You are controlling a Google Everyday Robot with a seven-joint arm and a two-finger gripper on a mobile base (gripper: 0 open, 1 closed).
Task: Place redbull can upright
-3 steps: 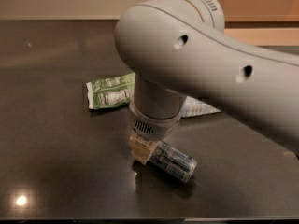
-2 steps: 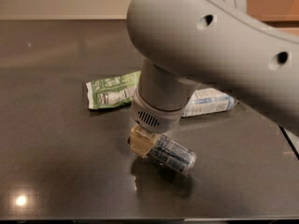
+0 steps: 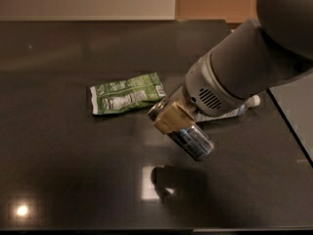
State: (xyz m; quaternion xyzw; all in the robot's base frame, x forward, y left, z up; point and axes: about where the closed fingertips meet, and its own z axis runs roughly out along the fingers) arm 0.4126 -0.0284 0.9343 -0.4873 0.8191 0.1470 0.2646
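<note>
Single camera view as I see it from the remote station. The gripper (image 3: 177,124), on the end of the thick grey robot arm (image 3: 244,67), sits over the middle of the dark glossy surface (image 3: 73,170). Its tan fingers (image 3: 168,115) are clamped across the slim silver-and-blue metal redbull can (image 3: 194,141), near one end of the can's body. The can is tilted, neither upright nor flat: one round end points up and left toward the snack packet, and the other points down and right. I read the can as clear of the surface, because its dark shadow (image 3: 178,180) lies apart from it, nearer the camera. A flattened green foil snack packet with white print (image 3: 128,93) lies on the surface just left of the gripper. A clear plastic bottle with a white cap (image 3: 252,101) lies on its side behind the arm, which hides most of it. A pale wall and an orange-brown panel stand beyond the far edge of the surface.
</note>
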